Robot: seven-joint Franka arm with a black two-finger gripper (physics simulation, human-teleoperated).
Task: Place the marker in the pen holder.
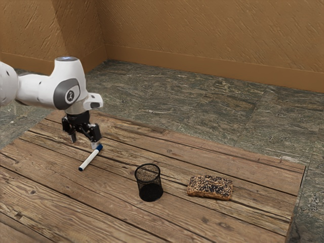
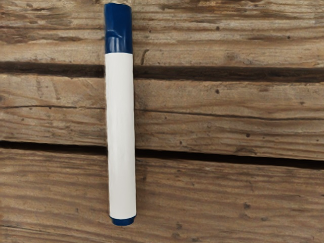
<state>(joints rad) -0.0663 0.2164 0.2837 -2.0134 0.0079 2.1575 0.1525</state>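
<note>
On the worktop (image 1: 91,202), the marker (image 1: 90,159) lies farthest to the exterior view's left; the pen holder (image 1: 151,192) stands nearer, between it and the bread (image 1: 210,187) at right, all apart.

Marker (image 1: 90,159), holder (image 1: 149,183), bread (image 1: 210,188) on table (image 1: 91,205).

I see white marker (image 2: 121,134) with blue cap (image 2: 118,30) and blue end (image 2: 123,221), lying flat on table (image 1: 55,202); apart from it, black mesh pen holder (image 1: 151,191), upright, open-topped.
</note>
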